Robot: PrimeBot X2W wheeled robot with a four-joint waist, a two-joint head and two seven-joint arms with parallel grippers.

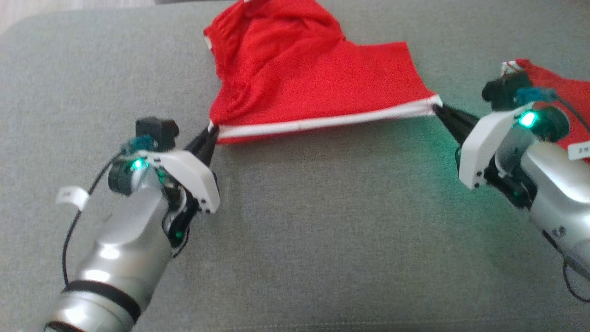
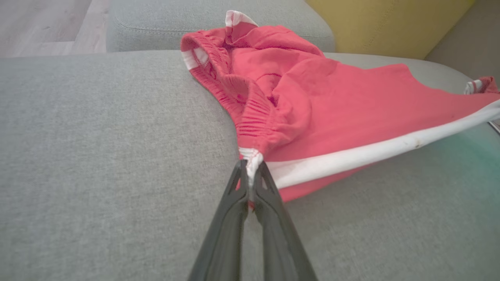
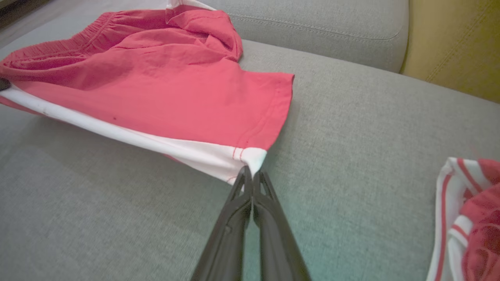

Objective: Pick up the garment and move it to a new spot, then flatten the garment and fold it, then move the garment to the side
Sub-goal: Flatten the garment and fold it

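Across the upper middle of the head view, the red garment (image 1: 295, 78) lay on the grey sofa seat (image 1: 322, 230), a pair of shorts with a white stripe (image 1: 322, 121) along its lower edge. At the stripe's left end, the left gripper (image 1: 213, 133) had its jaws pinching the elastic waistband corner, seen close up at the centre of the left wrist view. At the stripe's right end, the right gripper (image 1: 438, 108) had its jaws clamped on the white hem corner. The stripe ran taut between them. At the right edge of the frame, behind the right arm (image 1: 553, 184), a second red-and-white cloth (image 1: 571, 85) lay on the seat, apart from the garment.
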